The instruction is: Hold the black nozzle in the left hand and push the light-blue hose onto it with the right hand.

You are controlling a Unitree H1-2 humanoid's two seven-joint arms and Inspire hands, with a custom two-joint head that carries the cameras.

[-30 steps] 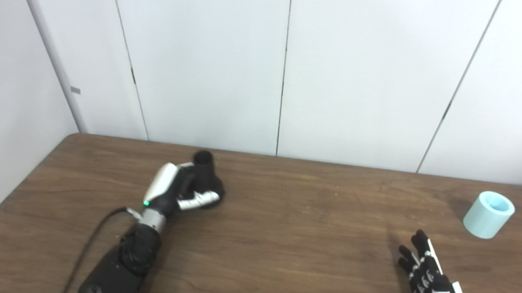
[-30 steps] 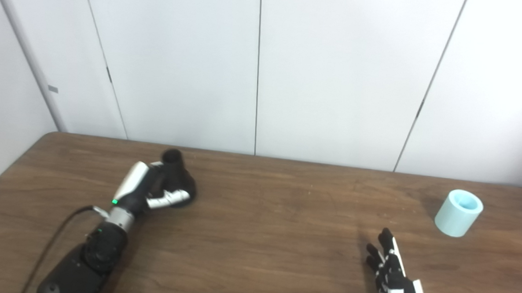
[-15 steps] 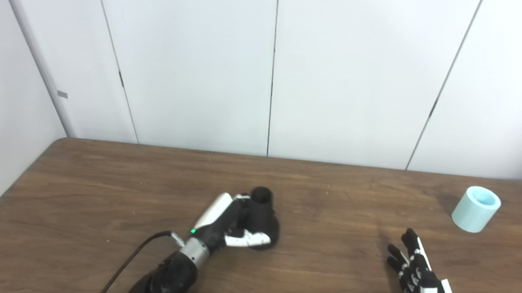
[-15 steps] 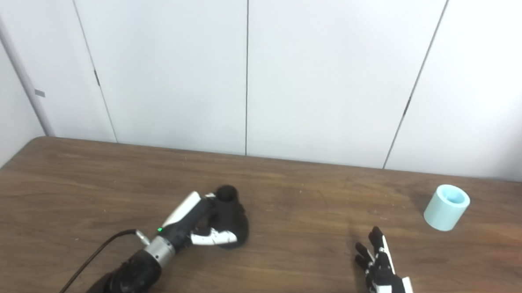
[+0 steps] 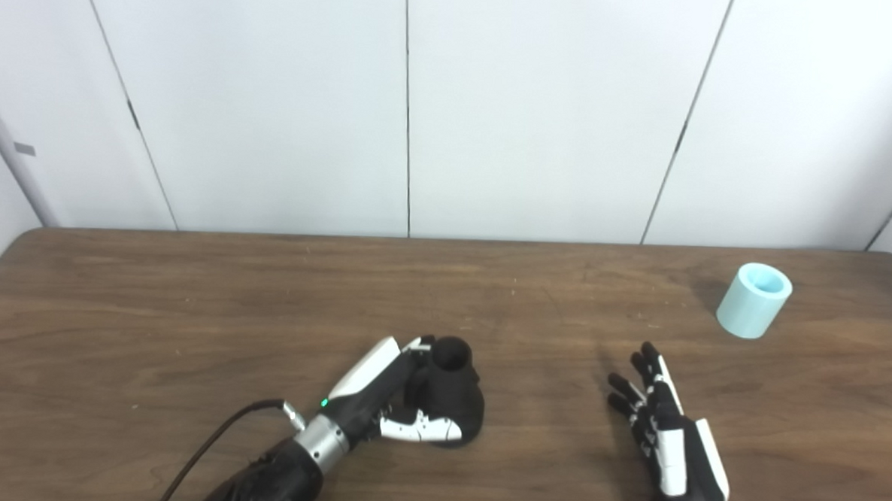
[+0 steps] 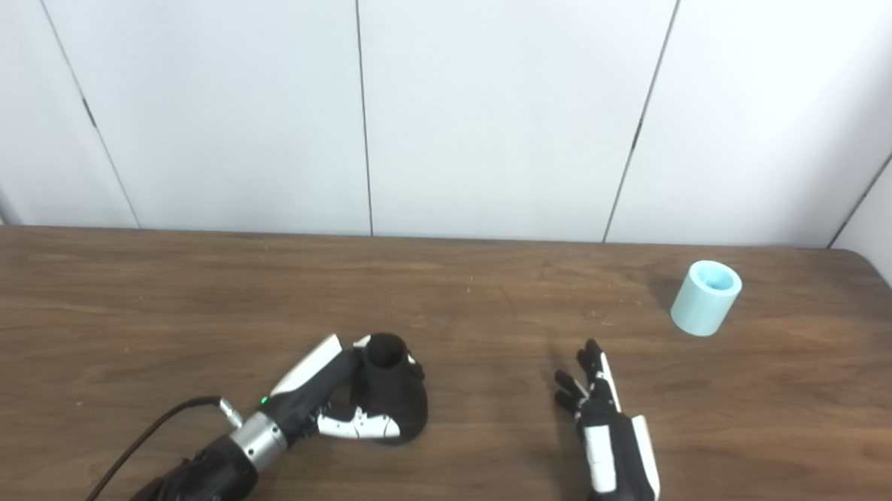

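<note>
White panelled wall (image 5: 542, 112) behind, split by thin dark vertical seams. Below it a brown wood-grain tabletop (image 5: 188, 299), far edge against the wall, rounded far right corner in view. Left hand (image 5: 387, 398) in from the lower left, forearm slanting up and to the right, black cable (image 5: 212, 443) trailing from the wrist; fingers and thumb wrapped about the black nozzle (image 5: 451, 390), grasping it. Nozzle upright with flared base resting on the tabletop, narrow open mouth facing up, near the middle of the near half. Right hand (image 6: 607, 431) in from the lower right, lying low over the tabletop, back upward, fingers spread and pointing away toward the wall, released and holding nothing. Light-blue hose (image 6: 706, 298), a short stubby cylinder, standing slightly tilted near the far right corner, hollow top open, contents not discernible, dark shadow to its left; well apart from the right hand and far from the nozzle. Bare wood between the two hands and across the whole left side.
</note>
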